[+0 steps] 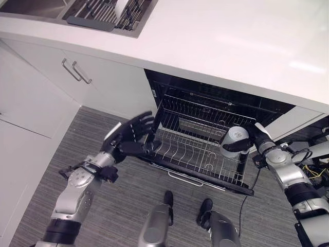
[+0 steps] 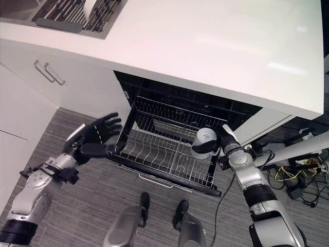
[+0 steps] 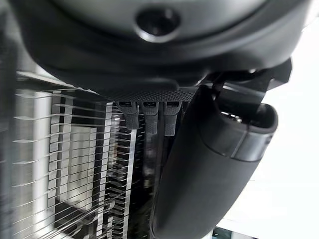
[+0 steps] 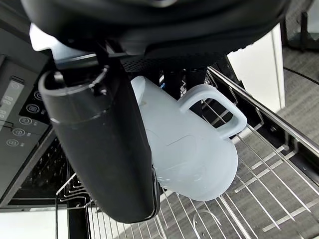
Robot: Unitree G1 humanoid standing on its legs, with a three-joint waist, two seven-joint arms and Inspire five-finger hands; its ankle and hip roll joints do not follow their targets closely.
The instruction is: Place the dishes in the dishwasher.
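A white mug (image 1: 235, 139) hangs over the right end of the pulled-out wire rack (image 1: 195, 154) of the open dishwasher (image 1: 216, 103). My right hand (image 1: 257, 141) is shut on the mug (image 4: 194, 149), thumb across its side, its handle (image 4: 224, 112) turned toward the palm. Spread and holding nothing, my left hand (image 1: 131, 135) hovers at the rack's left end, its thumb close to the rack's corner. The left wrist view looks past the fingers (image 3: 147, 117) onto rack wires (image 3: 60, 164).
A white countertop (image 1: 231, 46) overhangs the dishwasher. A sink with a drying rack (image 1: 108, 13) and a white dish sits at the far left of it. White cabinet doors with bar handles (image 1: 77, 72) stand left of the dishwasher. Grey floor lies below.
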